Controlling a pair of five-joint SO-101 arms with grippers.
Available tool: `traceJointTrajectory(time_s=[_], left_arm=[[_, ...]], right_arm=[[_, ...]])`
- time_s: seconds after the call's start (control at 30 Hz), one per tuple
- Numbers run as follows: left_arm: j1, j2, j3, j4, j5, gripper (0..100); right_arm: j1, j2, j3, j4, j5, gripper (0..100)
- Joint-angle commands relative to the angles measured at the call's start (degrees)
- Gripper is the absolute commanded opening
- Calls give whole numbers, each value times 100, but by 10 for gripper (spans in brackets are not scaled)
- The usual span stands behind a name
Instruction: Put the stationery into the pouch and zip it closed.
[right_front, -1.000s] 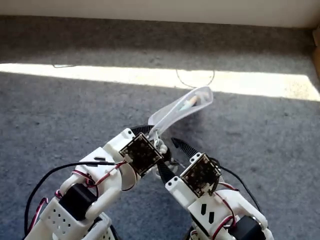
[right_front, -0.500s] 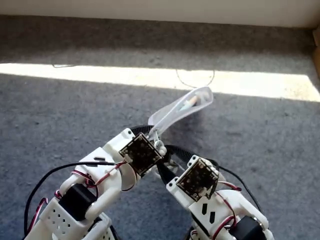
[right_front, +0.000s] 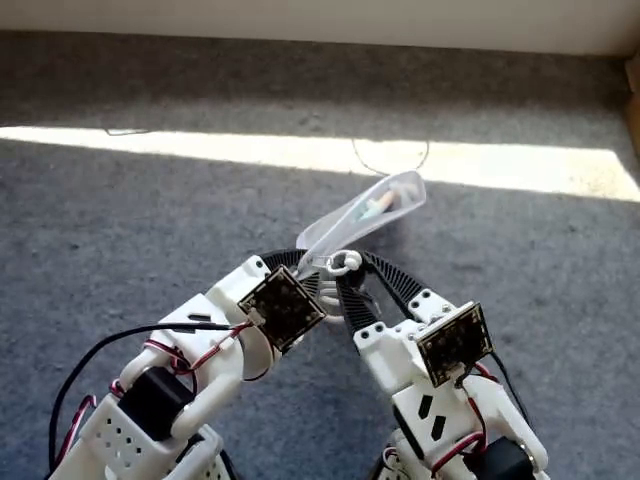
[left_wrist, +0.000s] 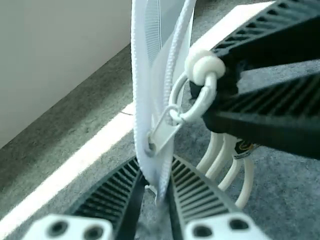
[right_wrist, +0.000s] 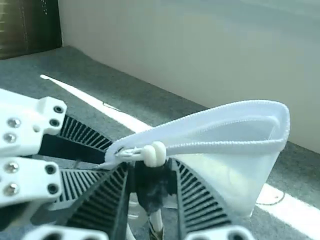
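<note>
A translucent white pouch (right_front: 362, 219) hangs tilted above the carpet, with stationery (right_front: 381, 203) inside its far end. My left gripper (right_front: 303, 268) is shut on the pouch's near end, and its fingers (left_wrist: 192, 192) pinch the fabric (left_wrist: 150, 100). Beside it, my right gripper (right_front: 347, 267) is shut on the zipper pull (right_front: 346, 262), a white ring with a bead (left_wrist: 202, 65). In the right wrist view the bead (right_wrist: 155, 152) sits at the right gripper's fingertips (right_wrist: 150, 170), and the pouch (right_wrist: 225, 150) spreads out beyond them. White cords (left_wrist: 225, 155) dangle below the pull.
Grey carpet (right_front: 130, 230) covers the floor, crossed by a sunlit strip (right_front: 200, 148). A thin wire loop (right_front: 390, 165) lies on the strip beyond the pouch. A pale wall (right_front: 300, 18) runs along the back. Both arms stand close together at the near edge.
My right gripper, open a second ago below the pouch's end, has moved up to the zipper pull and shut on it; its wrist has swung right. The left arm has kept still.
</note>
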Motion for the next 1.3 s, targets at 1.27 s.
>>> traceJointTrajectory(time_s=[1.27], left_arm=[[-110,-189,31,-62,-79,5]], right_arm=[[1402,-48,-611,-242,-782,172]])
